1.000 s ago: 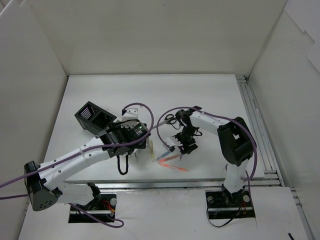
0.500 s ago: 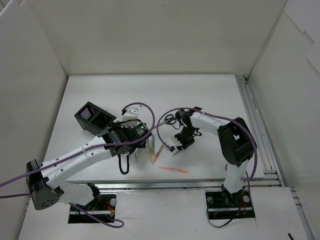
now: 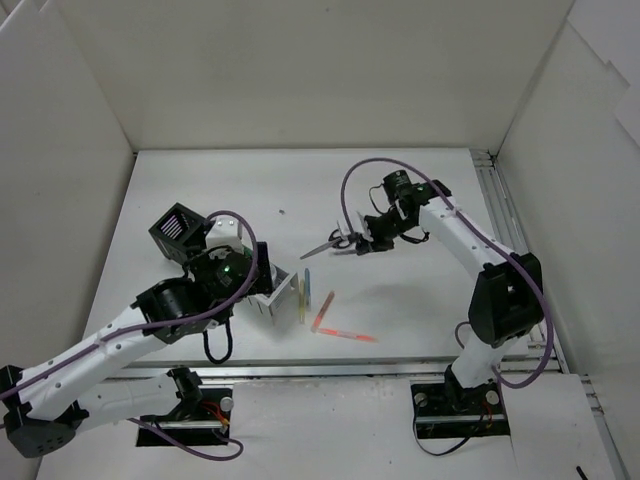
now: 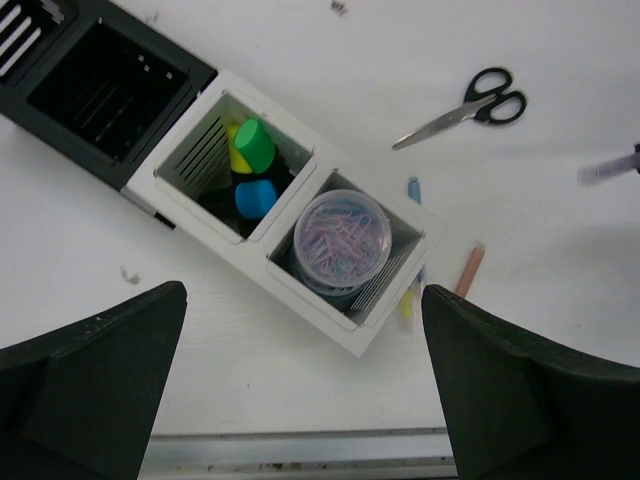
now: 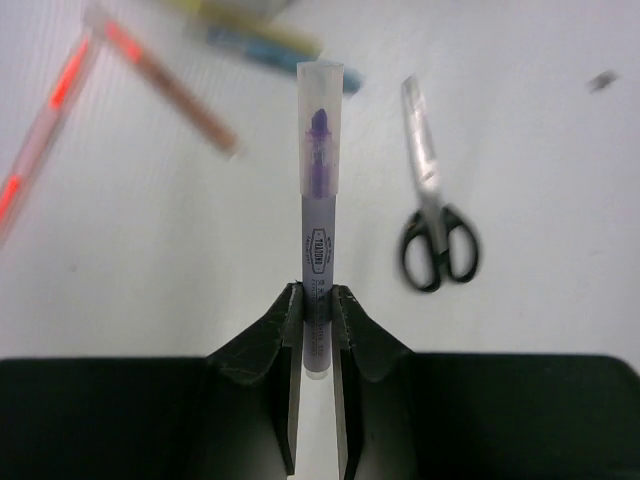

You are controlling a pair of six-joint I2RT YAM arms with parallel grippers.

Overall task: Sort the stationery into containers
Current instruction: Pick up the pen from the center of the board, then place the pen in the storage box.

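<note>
The right tool (image 5: 318, 296) was pinched narrow on a purple pen (image 5: 319, 180). It gripped the pen's lower end, so the clear capped end stuck straight out past the fingertips. The tool hung above the surface (image 3: 420, 190), over the scissors (image 5: 435, 232). These lay flat with blades together and black handles, and in the wrist view they sat just right of the held pen. Farther out on the surface an orange pen (image 4: 470, 270) and a red pen (image 3: 345, 336) lay loose. A yellow pen (image 4: 407, 308) and a blue pen (image 4: 413, 186) lay just beside the end of the organiser (image 4: 190, 205).

The left tool (image 4: 302, 290) was spread wide with nothing between its fingers (image 4: 90, 380), and it hovered over the organiser's white end. The organiser lay slantwise on the surface, its black boxes (image 4: 110, 85) at one end and two white boxes at the other. The white box next to the black ones held a green highlighter (image 4: 252, 145) and a blue highlighter (image 4: 255, 198), both standing on end. The last white box held a clear jar (image 4: 345, 243) of paper clips.
</note>
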